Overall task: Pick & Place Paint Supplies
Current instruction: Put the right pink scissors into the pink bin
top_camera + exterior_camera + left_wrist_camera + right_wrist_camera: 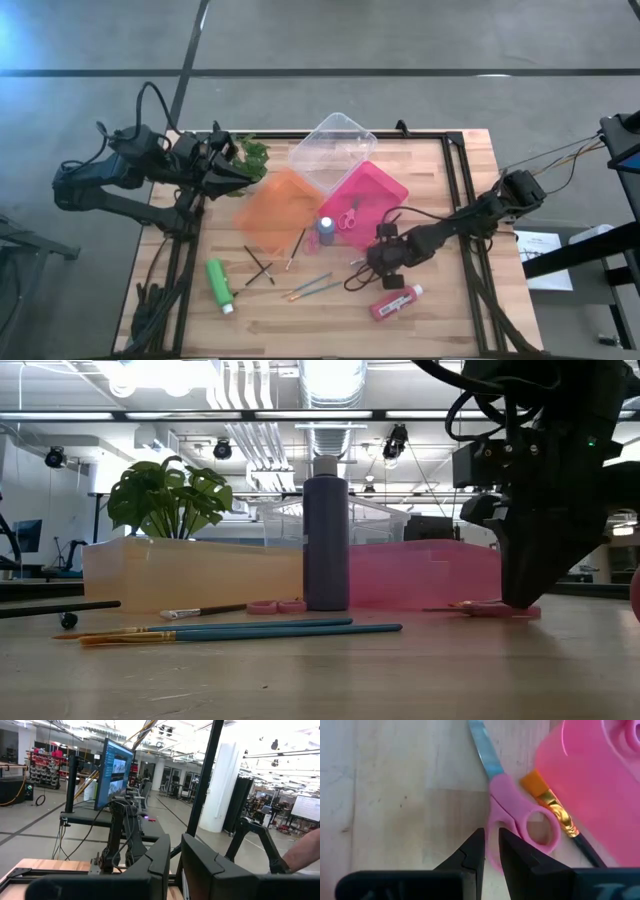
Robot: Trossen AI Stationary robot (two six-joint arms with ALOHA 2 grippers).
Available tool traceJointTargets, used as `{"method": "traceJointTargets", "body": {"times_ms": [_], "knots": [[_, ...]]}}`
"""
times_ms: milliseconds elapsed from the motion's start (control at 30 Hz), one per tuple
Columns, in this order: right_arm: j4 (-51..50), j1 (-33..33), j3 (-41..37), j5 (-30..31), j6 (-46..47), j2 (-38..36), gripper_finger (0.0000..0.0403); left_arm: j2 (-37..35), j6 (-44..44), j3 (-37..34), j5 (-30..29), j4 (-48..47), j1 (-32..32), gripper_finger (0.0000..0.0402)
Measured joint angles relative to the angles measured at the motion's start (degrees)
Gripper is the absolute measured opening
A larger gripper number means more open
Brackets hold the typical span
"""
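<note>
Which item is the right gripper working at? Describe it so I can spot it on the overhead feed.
Start at the pink plastic tray on the wooden table. Just past its near corner, the right gripper is down at a small pair of pink-handled scissors lying flat beside an orange-bristled brush. Another pink pair lies inside the tray.

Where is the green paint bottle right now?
In the high view, the green bottle lies on the table's left front, beside two crossed brushes.

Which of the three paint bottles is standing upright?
The blue-purple bottle, standing beside the pink tray. The green bottle and red bottle both lie on their sides.
</note>
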Motion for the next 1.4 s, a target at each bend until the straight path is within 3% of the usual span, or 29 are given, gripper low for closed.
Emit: {"method": "traceJointTargets", "body": {"times_ms": [467, 667, 967, 1300, 1400], "knots": [[2.6, -0.6, -0.5, -3.8, -0.1, 2.4, 0.0049, 0.0, -0.2, 0.0, 0.0, 0.0, 0.0, 0.0058], [2.5, -0.6, -0.5, -6.3, 1.2, 2.4, 0.0015, 0.0, -0.1, 0.0, 0.0, 0.0, 0.0, 0.0058], [0.6, -0.1, 0.4, -8.7, 2.3, 1.4, 0.0009, 0.0, 0.0, 0.0, 0.0, 0.0, 0.0, 0.0058], [-2.9, 6.8, 7.0, -11.4, 1.7, 0.1, 0.0008, 0.0, 0.0, 0.0, 0.0, 0.0, 0.0, 0.0058], [-5.9, 9.3, 9.8, -7.6, 2.8, -0.9, 0.0008, 0.0, 0.0, 0.0, 0.0, 0.0, 0.0, 0.0058]]}}
